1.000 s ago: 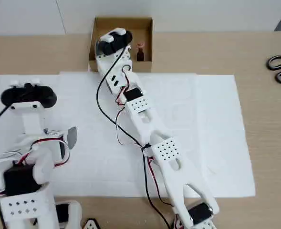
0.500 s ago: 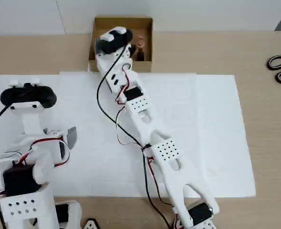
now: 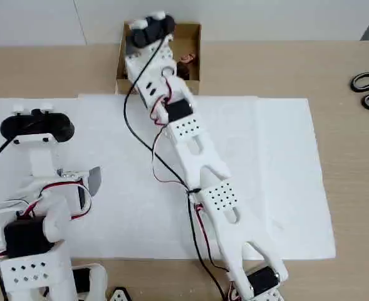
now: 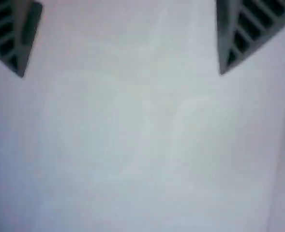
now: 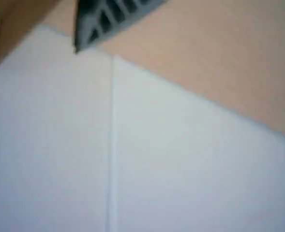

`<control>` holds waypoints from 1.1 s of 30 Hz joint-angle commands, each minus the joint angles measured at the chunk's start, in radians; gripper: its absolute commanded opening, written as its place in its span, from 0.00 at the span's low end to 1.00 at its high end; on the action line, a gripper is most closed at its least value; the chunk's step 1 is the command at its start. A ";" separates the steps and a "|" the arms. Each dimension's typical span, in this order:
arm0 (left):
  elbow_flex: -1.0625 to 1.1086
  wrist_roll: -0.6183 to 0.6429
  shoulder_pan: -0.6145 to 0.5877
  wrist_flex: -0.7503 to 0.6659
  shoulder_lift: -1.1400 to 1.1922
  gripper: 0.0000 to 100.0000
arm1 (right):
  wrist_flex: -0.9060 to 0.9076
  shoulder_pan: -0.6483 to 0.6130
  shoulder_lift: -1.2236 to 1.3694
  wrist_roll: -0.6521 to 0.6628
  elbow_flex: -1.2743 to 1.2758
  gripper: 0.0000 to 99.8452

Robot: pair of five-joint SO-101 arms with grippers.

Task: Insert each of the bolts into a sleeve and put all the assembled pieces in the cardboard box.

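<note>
Danger over white sheet [image 3: 284, 157]: stretched right arm [image 3: 203, 169] far to cardboard box [image 3: 193, 32], could have shoved it. Hung left gripper [image 4: 122, 72] wide open. Could not tell hold of right gripper [image 5: 103, 19]. Might have tipped bolt-and-sleeve piece [image 3: 186, 60] inside.

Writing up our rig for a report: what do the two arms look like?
Both are white plastic with perforated panels, black motors, and black and red cables: left arm, right arm. The left gripper has dark grey, ribbed fingers.
</note>
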 commanded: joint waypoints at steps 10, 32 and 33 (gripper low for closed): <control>-0.002 -0.107 0.000 -0.023 -0.100 0.24 | 0.762 0.010 -0.568 0.011 -0.051 0.19; 0.552 -0.120 0.006 -0.512 -0.657 0.24 | 1.202 0.240 -1.118 0.009 0.011 0.19; 0.578 -0.120 0.020 -0.531 -0.663 0.24 | 1.202 0.265 -1.138 0.011 0.040 0.19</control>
